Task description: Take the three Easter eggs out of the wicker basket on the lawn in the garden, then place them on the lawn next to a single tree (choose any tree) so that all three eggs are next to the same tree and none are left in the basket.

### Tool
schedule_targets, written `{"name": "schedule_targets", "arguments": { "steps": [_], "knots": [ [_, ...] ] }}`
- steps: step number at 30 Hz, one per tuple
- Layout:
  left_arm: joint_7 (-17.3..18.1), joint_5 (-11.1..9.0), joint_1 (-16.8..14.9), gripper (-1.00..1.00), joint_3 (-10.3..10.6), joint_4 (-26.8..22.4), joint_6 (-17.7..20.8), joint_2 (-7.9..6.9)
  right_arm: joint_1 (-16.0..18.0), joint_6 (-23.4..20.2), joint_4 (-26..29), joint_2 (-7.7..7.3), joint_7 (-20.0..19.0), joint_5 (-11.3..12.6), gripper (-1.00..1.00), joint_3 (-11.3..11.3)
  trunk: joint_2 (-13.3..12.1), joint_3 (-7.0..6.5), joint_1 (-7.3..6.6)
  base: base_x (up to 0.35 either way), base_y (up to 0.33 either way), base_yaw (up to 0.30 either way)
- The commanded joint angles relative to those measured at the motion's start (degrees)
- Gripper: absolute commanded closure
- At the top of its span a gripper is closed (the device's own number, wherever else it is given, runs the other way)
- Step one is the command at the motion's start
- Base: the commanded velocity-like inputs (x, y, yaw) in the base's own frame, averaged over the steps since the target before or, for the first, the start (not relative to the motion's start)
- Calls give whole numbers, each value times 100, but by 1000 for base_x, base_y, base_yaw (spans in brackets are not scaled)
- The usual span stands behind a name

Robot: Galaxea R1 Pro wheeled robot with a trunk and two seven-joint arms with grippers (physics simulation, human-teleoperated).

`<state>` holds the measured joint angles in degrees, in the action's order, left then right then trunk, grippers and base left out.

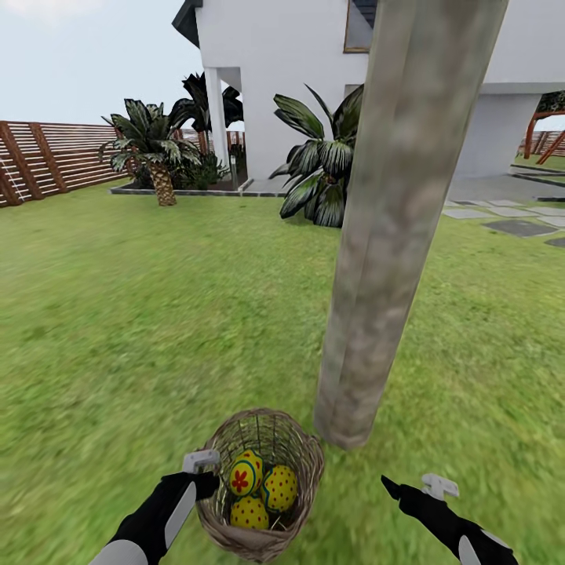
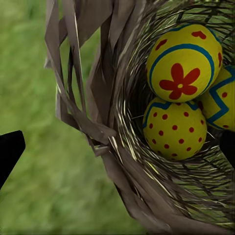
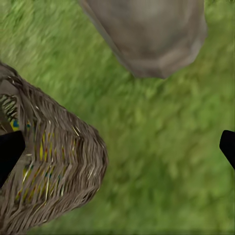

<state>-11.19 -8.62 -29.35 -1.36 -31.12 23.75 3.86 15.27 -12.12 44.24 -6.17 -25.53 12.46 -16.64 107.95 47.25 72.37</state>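
Eggs first: the three Easter eggs [image 1: 257, 486] all sit inside the wicker basket [image 1: 302, 455], which rests on the lawn [image 1: 157, 329] just beside the foot of the tree [image 1: 384, 314]. The left claw [image 1: 205, 471] is spread wide across the basket's rim, one fingertip outside the weave and one over the eggs, gripping nothing. The right claw [image 1: 416, 490] hangs released too, over the grass right beside the basket, on the near side of the tree's base. To lift an egg cleanly, I judge the left claw should move fully inside the rim, centre on the topmost egg with the red flower [image 2: 181, 61], and clench gently so it doesn't squirt aside.
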Motion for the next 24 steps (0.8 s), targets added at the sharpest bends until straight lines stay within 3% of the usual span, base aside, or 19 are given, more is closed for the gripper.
{"name": "schedule_targets", "arguments": {
  "steps": [1, 6, 11, 15, 21, 22, 24],
  "knots": [
    [-32, -61, -1, -100, -13, -13, 25, 3, 1, -59, 5, 1, -22, 59, -100, -14, -39, -13, -23, 0, 0, 0],
    [4, -68, -1, -100, -22, -65, 30, 2, -2, -54, 5, 1, -30, 61, -100, -12, -240, -103, -133, 0, 0, 0],
    [183, -72, -1, -100, -55, -682, 193, -39, 2, -62, 57, 1, -28, 29, -100, 14, -240, -103, -133, 0, 0, 0],
    [202, -76, -1, -100, -64, -1352, 778, -72, 2, -69, 73, 1, -23, 21, -100, 23, -240, -103, -133, 0, 0, 0],
    [211, -120, -8, -100, -121, -2841, 1590, -89, 2, -70, 77, 6, 22, 9, -100, 29, -240, -103, -133, 0, 0, 0],
    [212, -200, -15, -100, -189, -3084, 1649, -92, 2, -67, 76, 7, 88, 6, -100, 33, -240, -103, -133, 0, 0, 0],
    [211, -827, -22, -100, -420, -3983, 1857, -104, 1, -64, 87, 22, 434, 3, -100, 43, -240, -103, -133, 0, 0, 0]
  ]
}}
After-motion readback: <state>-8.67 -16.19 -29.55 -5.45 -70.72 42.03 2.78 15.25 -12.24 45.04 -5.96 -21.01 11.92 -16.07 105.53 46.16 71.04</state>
